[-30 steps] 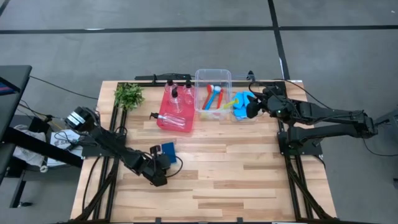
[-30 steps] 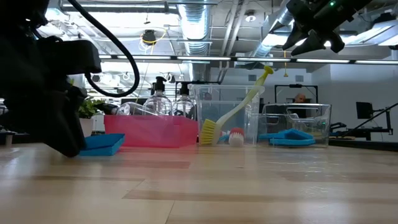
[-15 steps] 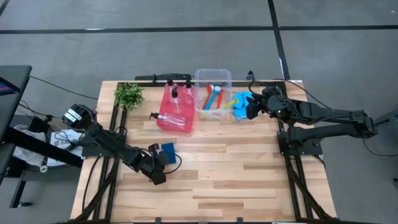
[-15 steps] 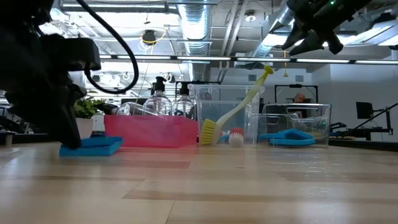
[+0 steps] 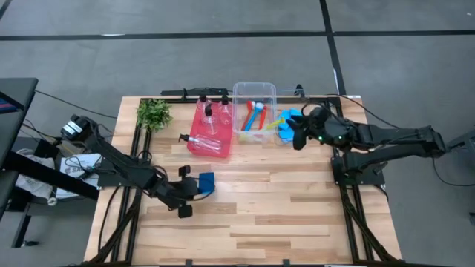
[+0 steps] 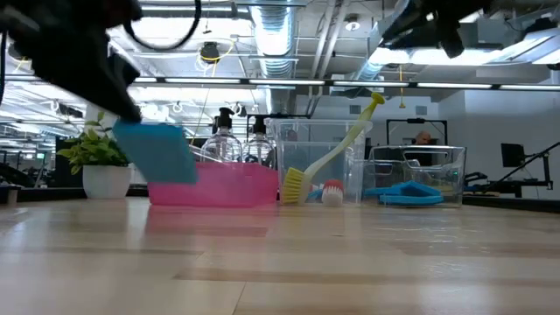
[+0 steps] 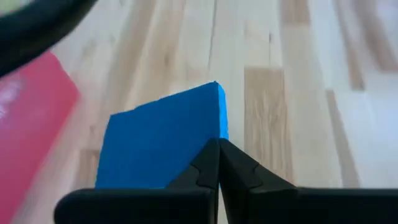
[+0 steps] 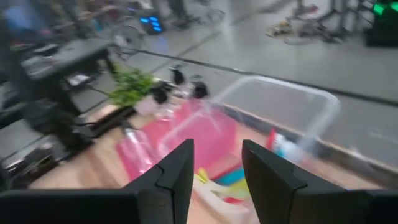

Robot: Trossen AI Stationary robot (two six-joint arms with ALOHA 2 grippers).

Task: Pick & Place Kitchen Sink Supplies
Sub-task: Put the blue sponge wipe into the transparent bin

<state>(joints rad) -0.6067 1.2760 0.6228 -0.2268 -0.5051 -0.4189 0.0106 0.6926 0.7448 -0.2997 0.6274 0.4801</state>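
Observation:
My left gripper point(image 5: 191, 188) is shut on a blue sponge point(image 5: 206, 181) above the table's middle-left; the low view shows that sponge point(image 6: 157, 150) in the air, tilted. My right gripper point(image 5: 297, 133) hovers open over the right clear bin point(image 5: 304, 141), where more blue sponges point(image 6: 405, 191) lie flat. Clear bottles with black caps point(image 5: 210, 119) stand and lie in the red tray point(image 5: 194, 144). Brushes point(image 5: 256, 115) rest in the middle clear bin; the yellow-green brush point(image 6: 337, 153) leans on its wall. My left gripper pinches the blue sponge between its two fingers point(image 7: 214, 165) at its near end point(image 7: 208, 134). The sponge is lifted clear of the table and hangs tilted, its free end lower.
A leafy green plant in a white pot point(image 5: 154, 113) stands at the far left corner. The tray and the two bins line the far edge. Bare wood point(image 5: 282, 215) covers the near half of the table.
My left gripper has risen from the table with the blue sponge, which lay flat on the wood a second ago and is now lifted clear and tilted, shifted slightly toward the table's right. My right gripper has risen a little above the right bin.

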